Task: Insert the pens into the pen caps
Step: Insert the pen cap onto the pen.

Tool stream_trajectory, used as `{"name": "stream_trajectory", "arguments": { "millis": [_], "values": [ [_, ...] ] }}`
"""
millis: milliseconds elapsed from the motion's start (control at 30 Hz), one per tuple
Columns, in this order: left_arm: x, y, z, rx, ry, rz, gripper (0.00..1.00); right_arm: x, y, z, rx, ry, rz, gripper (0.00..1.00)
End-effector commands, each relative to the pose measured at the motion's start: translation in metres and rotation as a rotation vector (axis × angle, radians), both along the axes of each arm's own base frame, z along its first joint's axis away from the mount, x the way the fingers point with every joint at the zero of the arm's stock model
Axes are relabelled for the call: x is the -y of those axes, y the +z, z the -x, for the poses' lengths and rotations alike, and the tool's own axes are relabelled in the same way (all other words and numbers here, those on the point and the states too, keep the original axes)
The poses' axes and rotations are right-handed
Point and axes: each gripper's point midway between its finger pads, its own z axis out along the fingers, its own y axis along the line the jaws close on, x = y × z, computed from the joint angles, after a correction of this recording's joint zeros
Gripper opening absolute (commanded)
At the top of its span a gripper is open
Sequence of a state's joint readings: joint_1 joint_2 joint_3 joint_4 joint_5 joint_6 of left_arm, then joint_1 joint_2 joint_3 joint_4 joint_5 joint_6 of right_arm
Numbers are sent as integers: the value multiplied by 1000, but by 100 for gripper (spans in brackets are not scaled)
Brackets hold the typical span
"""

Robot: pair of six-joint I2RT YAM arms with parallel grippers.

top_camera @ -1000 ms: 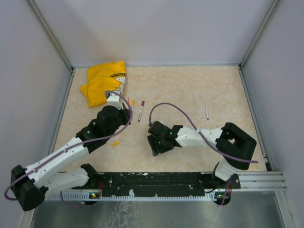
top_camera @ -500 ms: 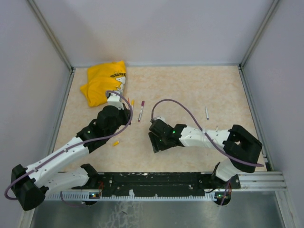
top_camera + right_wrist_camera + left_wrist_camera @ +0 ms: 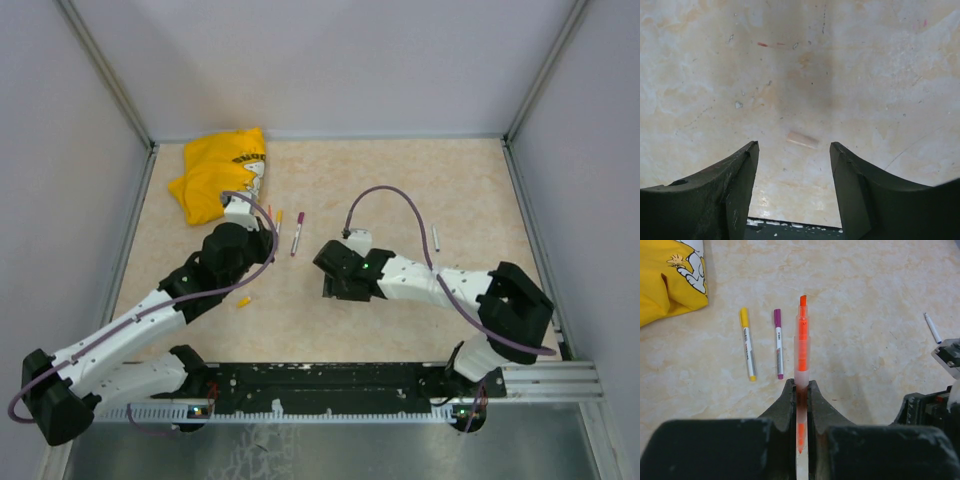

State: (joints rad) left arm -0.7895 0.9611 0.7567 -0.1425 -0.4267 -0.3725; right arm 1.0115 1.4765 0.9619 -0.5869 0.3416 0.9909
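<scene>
Right tool (image 3: 794, 146) hovered wide open over a pale stub (image 3: 802, 139) (possibly a pen cap) on the bench (image 3: 865, 75), its long axis 10-to-4 o'clock, finger to finger; left tool (image 3: 801, 386) clamped the orange pen (image 3: 801, 335), tip at 12 o'clock.

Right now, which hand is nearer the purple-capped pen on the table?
Left. The left hand is close beside the purple-capped pen, on its left in the top view; the right hand is farther off, toward the near edge.
</scene>
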Motion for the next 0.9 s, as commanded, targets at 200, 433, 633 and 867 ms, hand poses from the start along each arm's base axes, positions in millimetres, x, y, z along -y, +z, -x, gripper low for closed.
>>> {"name": "stream_trajectory", "arguments": {
  "millis": [200,433,633,867],
  "values": [
    [-9,10,0,36,24,0,0,-7,-17,-8,-73,-200,111,60],
    [-11,9,1,35,27,-2,0,-12,-27,-6,-103,-199,122,61],
    [-11,7,0,33,32,-6,0,-11,-39,1,-145,-185,140,60],
    [-8,5,-1,28,24,-8,0,-16,-44,6,-174,-148,124,58]
  ]
}}
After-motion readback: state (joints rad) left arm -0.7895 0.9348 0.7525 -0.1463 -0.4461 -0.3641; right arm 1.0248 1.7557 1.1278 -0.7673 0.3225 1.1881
